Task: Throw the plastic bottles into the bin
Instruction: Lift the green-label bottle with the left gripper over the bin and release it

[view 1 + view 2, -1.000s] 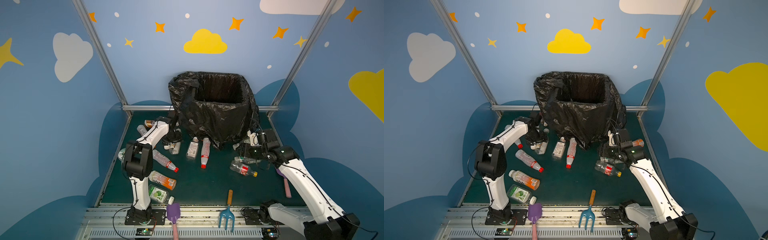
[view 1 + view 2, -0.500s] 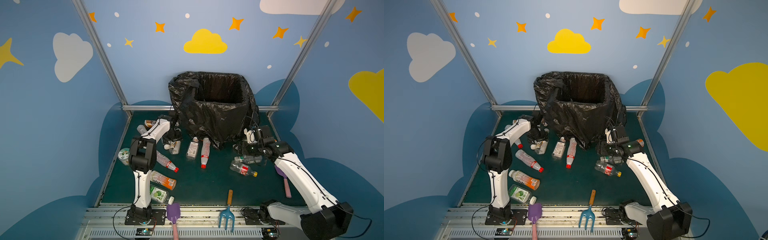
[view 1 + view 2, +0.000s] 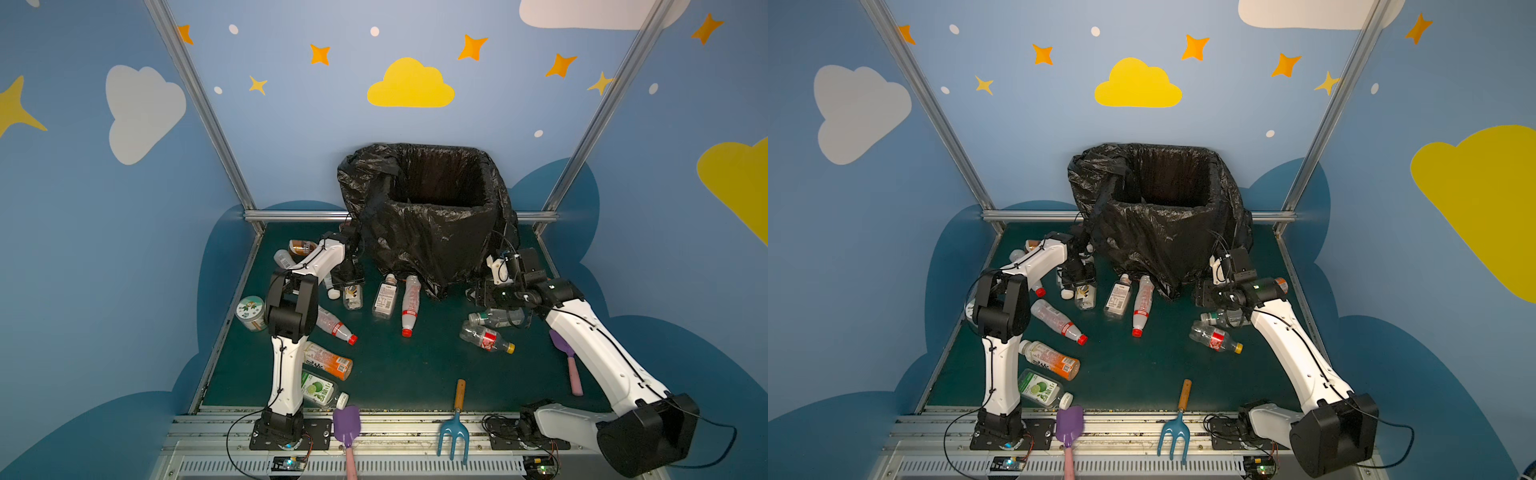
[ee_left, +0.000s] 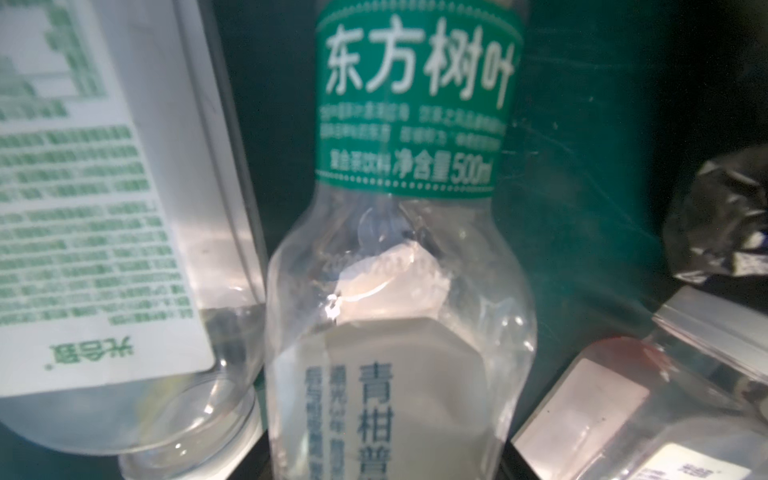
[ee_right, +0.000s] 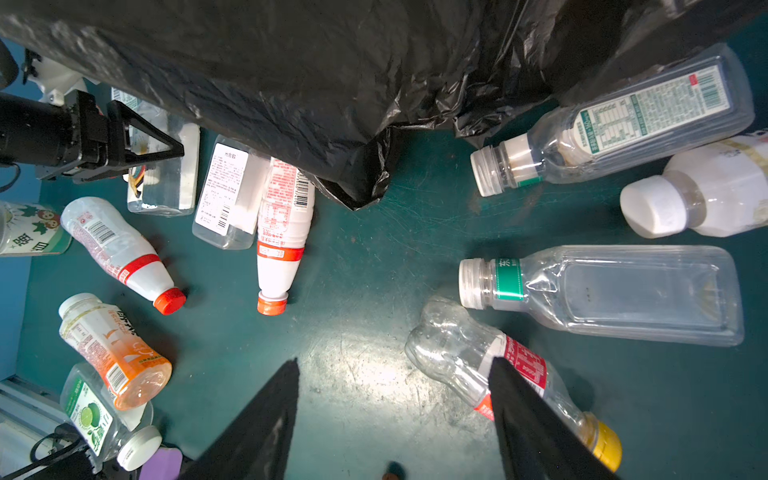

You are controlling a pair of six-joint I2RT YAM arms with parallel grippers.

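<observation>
The bin [image 3: 415, 241], lined with a black bag, stands at the back of the green floor. Several plastic bottles lie around it. My left gripper [image 3: 351, 279] is down beside the bin's left corner, shut on a clear bottle with a green neck label [image 4: 399, 291] that still rests on the floor. My right gripper [image 5: 392, 374] hovers open over bare floor near the bin's right corner [image 3: 484, 293], holding nothing. A clear red-labelled bottle with a yellow cap [image 5: 457, 353] lies just past one fingertip. A square clear bottle [image 5: 615, 291] lies beyond it.
A white red-capped bottle [image 3: 410, 305], an orange bottle [image 3: 328, 360] and a lime-labelled one [image 3: 320, 388] lie mid-floor and left. A round jar [image 3: 250, 312] sits by the left wall. A purple shovel [image 3: 347, 424] and a blue rake [image 3: 455, 432] lie at the front edge, and another shovel [image 3: 567, 361] lies under the right arm.
The left jaws have narrowed onto the clear bottle, and the left elbow has swung right. The right gripper has drifted slightly towards the bin and stayed open.
</observation>
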